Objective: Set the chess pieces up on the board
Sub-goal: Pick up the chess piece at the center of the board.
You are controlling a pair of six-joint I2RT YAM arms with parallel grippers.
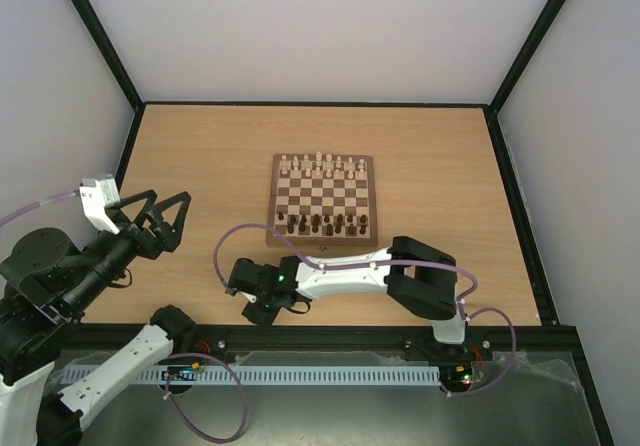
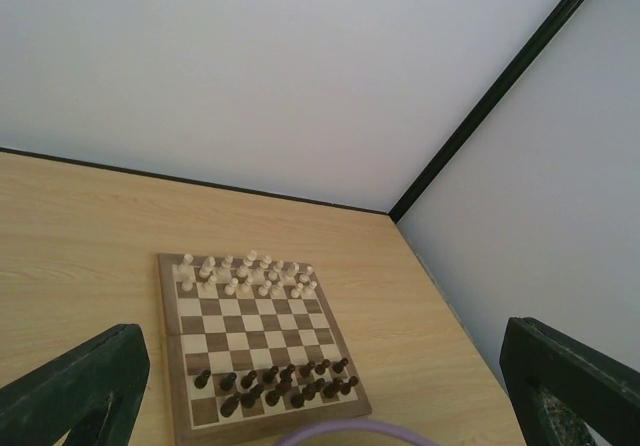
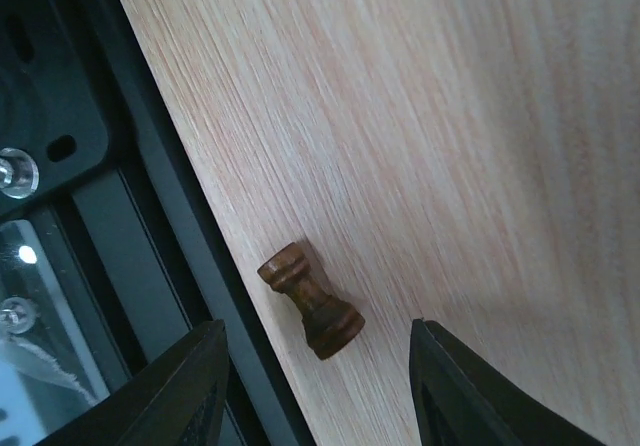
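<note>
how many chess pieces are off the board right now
1: a dark rook lying on its side on the table by its near edge, between the open fingers of the right hand, not touching them. Others may be hidden from these views.

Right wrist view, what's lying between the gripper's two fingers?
A dark brown rook, on its side on the tabletop, touching neither of the fingers; the right wrist view shows it.

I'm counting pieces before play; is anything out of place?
Yes: one dark piece lies on its side on the table, off the board, by the near edge, between the right gripper's open fingers.
</note>
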